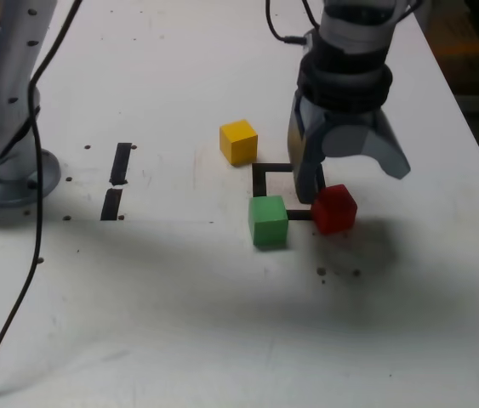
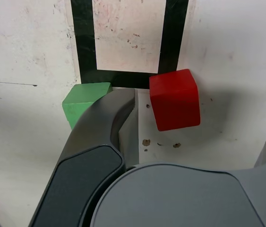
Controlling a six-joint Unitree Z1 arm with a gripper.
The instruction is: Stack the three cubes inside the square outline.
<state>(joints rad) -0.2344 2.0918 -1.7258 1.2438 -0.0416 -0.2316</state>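
Observation:
The red cube (image 1: 334, 209) (image 2: 175, 100) rests on the white table, touching a near corner of the square outline (image 1: 264, 173) (image 2: 83, 42). Against the outline's other near corner sits the green cube (image 1: 268, 221) (image 2: 83, 101), partly hidden by one finger in the wrist view. The yellow cube (image 1: 238, 141) stands just beyond the outline's far left corner in the exterior view. My gripper (image 1: 350, 170) (image 2: 203, 116) hangs open just above the red cube, jaws spread wide and holding nothing. The outline's white centre holds no cube.
Two short black tape strips (image 1: 120, 163) (image 1: 111, 204) lie towards the exterior view's left. The arm's base (image 1: 1, 161) and a black cable (image 1: 26, 255) occupy the far left. The table's edge (image 1: 477, 144) runs close on the right.

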